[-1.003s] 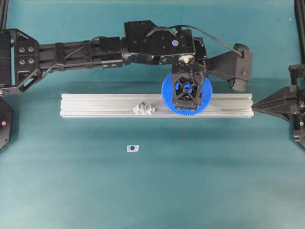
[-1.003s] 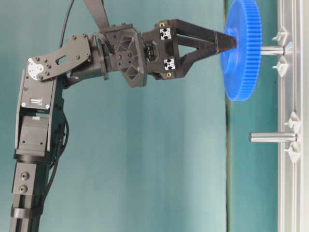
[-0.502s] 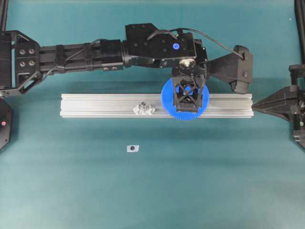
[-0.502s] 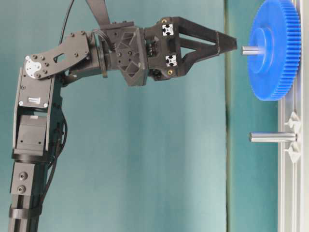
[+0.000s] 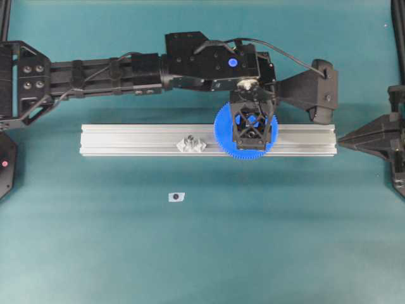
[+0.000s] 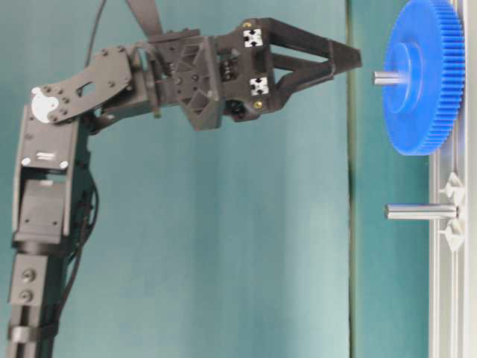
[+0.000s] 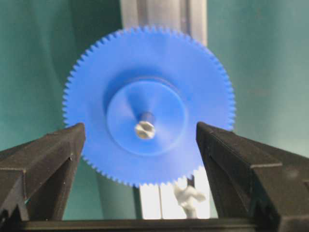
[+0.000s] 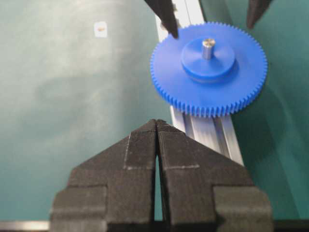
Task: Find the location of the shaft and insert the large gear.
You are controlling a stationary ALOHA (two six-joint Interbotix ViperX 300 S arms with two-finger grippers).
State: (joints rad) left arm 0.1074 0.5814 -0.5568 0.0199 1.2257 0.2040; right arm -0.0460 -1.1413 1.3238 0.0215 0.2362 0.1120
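Blue large gear (image 6: 419,76) seated on shaft (image 6: 386,77) | table-level: left gripper (image 6: 356,58) wide, clear | right gripper (image 8: 157,126) closed

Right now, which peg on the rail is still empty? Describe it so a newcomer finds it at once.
Find the silver rail lying across the teal table. Left of the large gear, the bare peg stands between two clear diamond-shaped pieces. Unlike the shaft through the gear's hub, it carries nothing.

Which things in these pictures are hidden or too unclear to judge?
- Overhead: the left gripper covers the gear hub, so the shaft there is hidden.
- Table-level: the right gripper is outside the frame.
- Right wrist: the small tag is blurred and its mark unreadable.
- Left wrist: the gear hides most of the rail.
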